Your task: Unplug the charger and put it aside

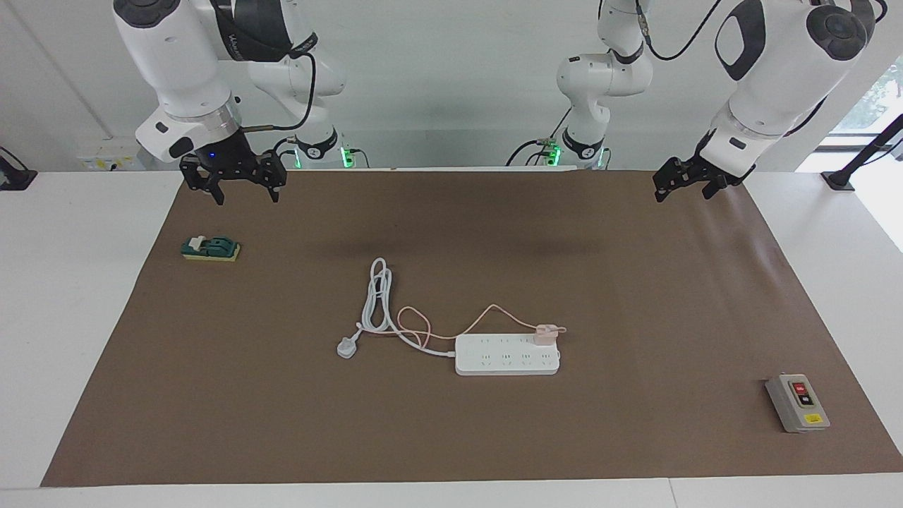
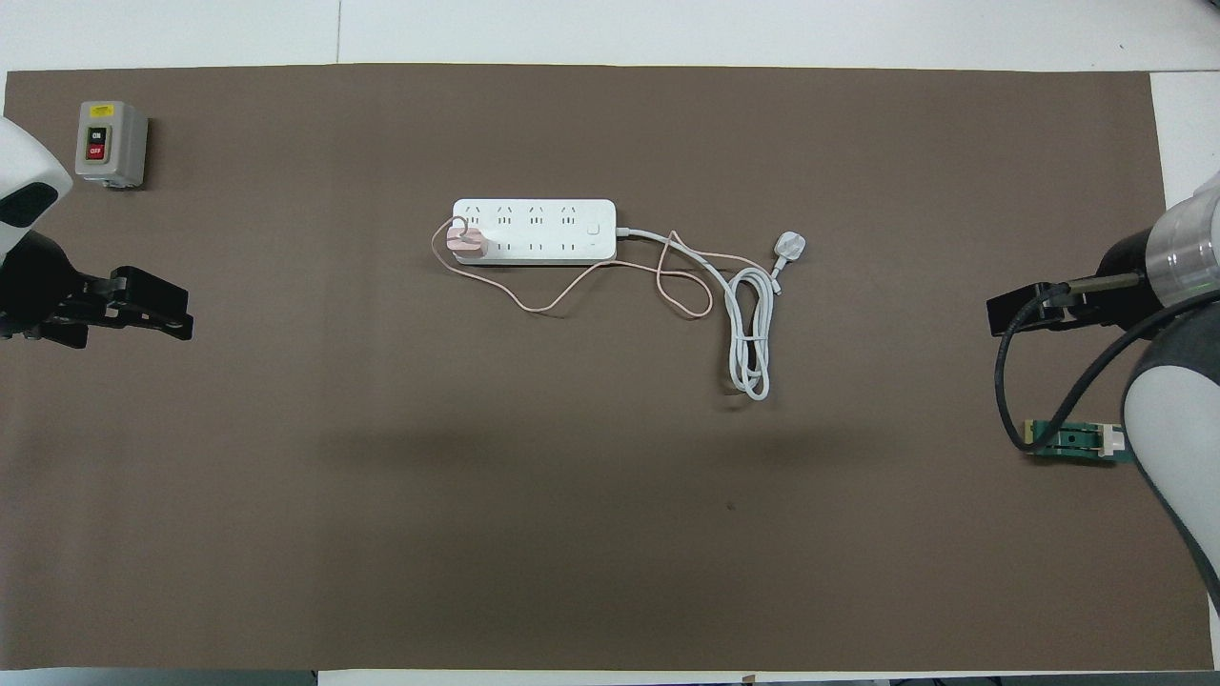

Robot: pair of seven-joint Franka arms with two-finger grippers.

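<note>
The left gripper (image 1: 681,190) hangs in the air over the brown mat (image 1: 635,282), at the left arm's end of the table and about halfway out from the robots' edge. Its fingers are apart and it holds nothing. In the overhead view the left gripper (image 2: 176,319) pokes in from the side of the picture.

The right gripper (image 1: 243,194) hangs over the mat at the right arm's end. Its two black fingers are spread apart and nothing is between them. In the overhead view its dark fingers and part of the arm show. Just nearer to the robots than this gripper, a small green and yellow block (image 1: 210,248) lies on the mat.

Both grippers are well apart from the charger (image 1: 544,334). The little pink charger is still plugged into the white power strip (image 1: 506,355), in the end socket toward the left arm's end, on the side nearer the robots. The power strip lies flat near the middle of the mat. The charger's thin pink cable (image 1: 487,314) curls over the mat toward the right arm's end and crosses the strip's thick white cord (image 1: 377,300). That cord is folded in a long loop, and its white plug (image 1: 346,347) lies beside it.

A grey box with a red button and a black button (image 1: 797,403) sits well apart, near the mat's corner at the left arm's end, farther from the robots.
</note>
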